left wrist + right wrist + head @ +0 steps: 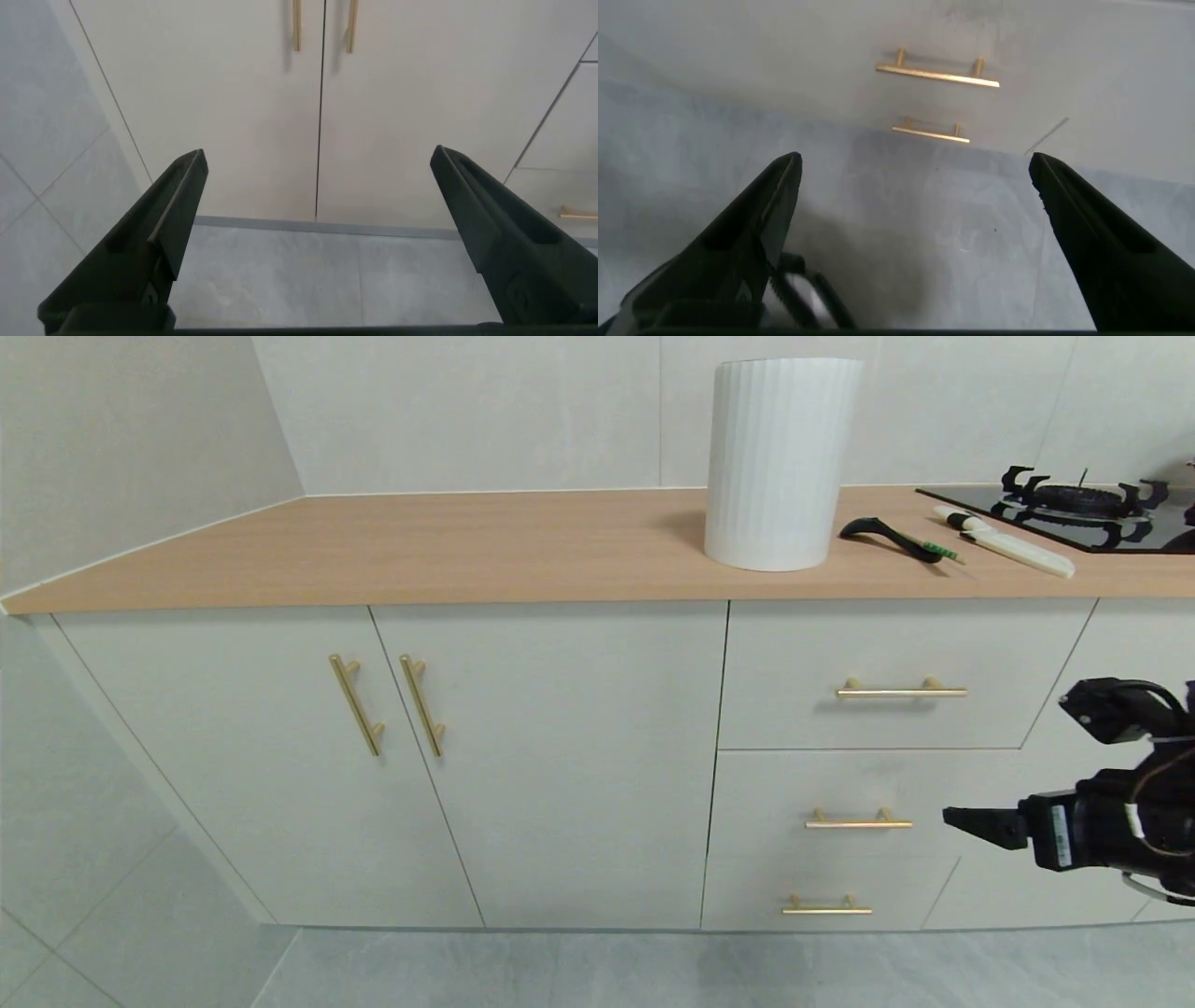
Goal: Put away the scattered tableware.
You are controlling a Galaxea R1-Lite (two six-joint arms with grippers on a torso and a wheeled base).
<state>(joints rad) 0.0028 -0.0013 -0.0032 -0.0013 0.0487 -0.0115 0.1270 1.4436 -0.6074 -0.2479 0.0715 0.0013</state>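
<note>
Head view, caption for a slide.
Ribbed canister, black utensil and white knife on the counter; open right gripper beside the drawers.

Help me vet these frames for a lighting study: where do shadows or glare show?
Head view: soft, even light; the white ribbed container throws a faint shadow leftward on the countertop, and the top drawer handle throws a thin one beneath it; no strong glare. Left wrist view: the cabinet doors are evenly lit. Right wrist view: the floor looks dimmer and mottled.
</note>
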